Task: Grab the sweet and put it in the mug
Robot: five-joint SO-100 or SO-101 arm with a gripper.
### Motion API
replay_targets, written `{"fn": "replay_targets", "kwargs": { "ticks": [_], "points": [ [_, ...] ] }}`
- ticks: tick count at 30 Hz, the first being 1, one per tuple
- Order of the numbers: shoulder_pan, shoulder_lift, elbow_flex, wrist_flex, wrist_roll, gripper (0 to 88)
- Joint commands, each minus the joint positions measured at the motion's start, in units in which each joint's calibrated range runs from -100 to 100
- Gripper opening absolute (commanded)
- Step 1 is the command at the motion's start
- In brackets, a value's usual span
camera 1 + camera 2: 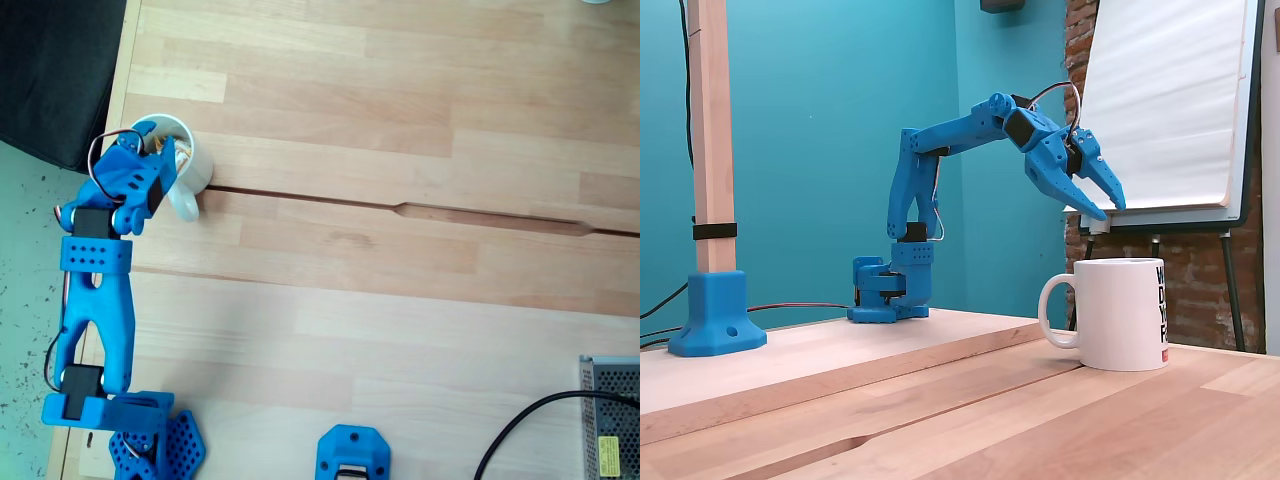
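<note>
White mug [1120,314] on table, open end effector [1104,211] directly above, apart

In a fixed view looking down on the table [400,330], you have the blue arm [95,320] rising from its base at seven o'clock toward ten o'clock. Its gripper [150,150] sits over the mug [195,160], covering much of the opening. The mug's handle [185,205] points toward six o'clock. You can't tell how the jaws stand from here.
</note>
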Motion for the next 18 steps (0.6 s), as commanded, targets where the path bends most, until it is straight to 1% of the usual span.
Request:
{"fn": "replay_targets", "kwargs": {
  "ticks": [1, 4, 5, 13, 18],
  "points": [
    [0.3, -0.9, -2.8, -0.9, -0.3, 7.9],
    [0.3, -0.9, -2.8, -0.9, -0.3, 0.8],
    [0.3, -0.9, -2.8, -0.9, -0.3, 0.0],
    [0.4, -2.9, -2.8, 0.1, -0.4, 0.0],
    [1.0, -12.6, 0.8, 0.2, -0.4, 0.0]
  ]
}}
